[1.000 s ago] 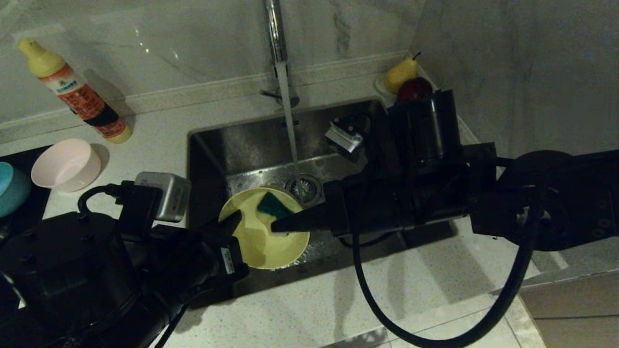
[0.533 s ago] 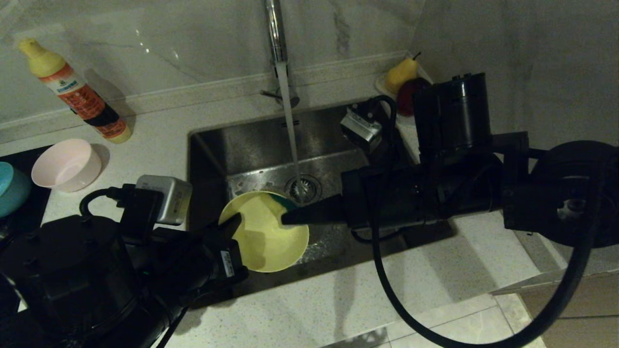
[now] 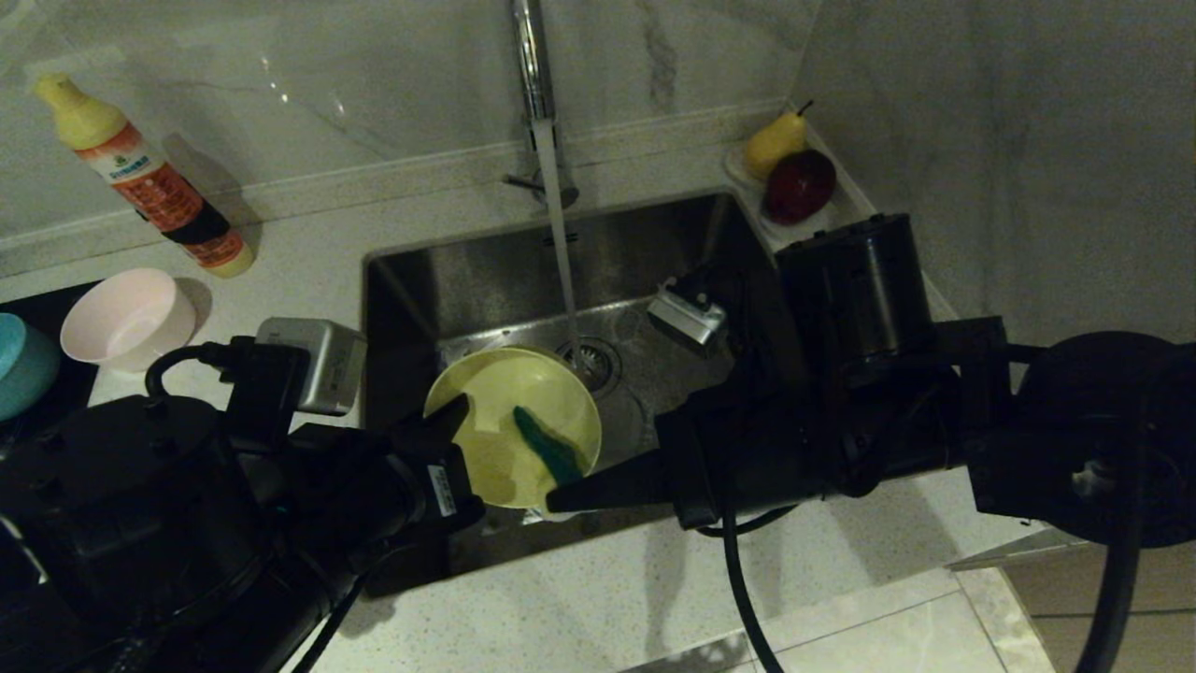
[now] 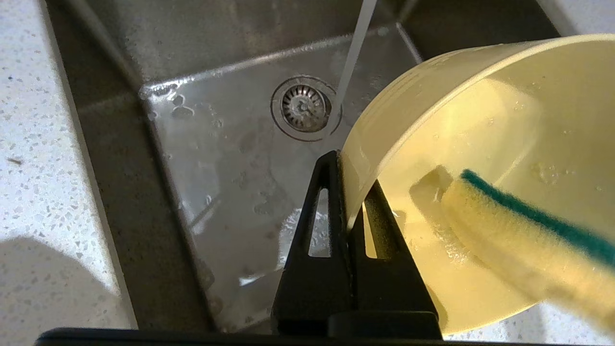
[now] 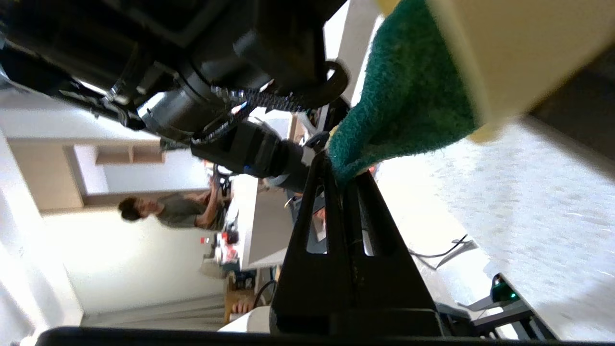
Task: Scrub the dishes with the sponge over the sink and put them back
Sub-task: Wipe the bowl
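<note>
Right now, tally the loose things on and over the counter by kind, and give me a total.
Bowls: 3 (yellow, pink, blue)
Sponge: 1
Bottle: 1
Fruit: 2 (pear, apple)
Total: 7

Blue bowl point(image 3: 19, 365) cut by left edge; tap point(image 3: 530, 56) top cropped.

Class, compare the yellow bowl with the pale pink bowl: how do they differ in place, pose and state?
The yellow bowl is tilted over the sink, its rim clamped by the left gripper; the pink bowl sits upright on the counter, untouched. The sponge is inside the yellow bowl; the pink one is empty. Both are small and round.
</note>
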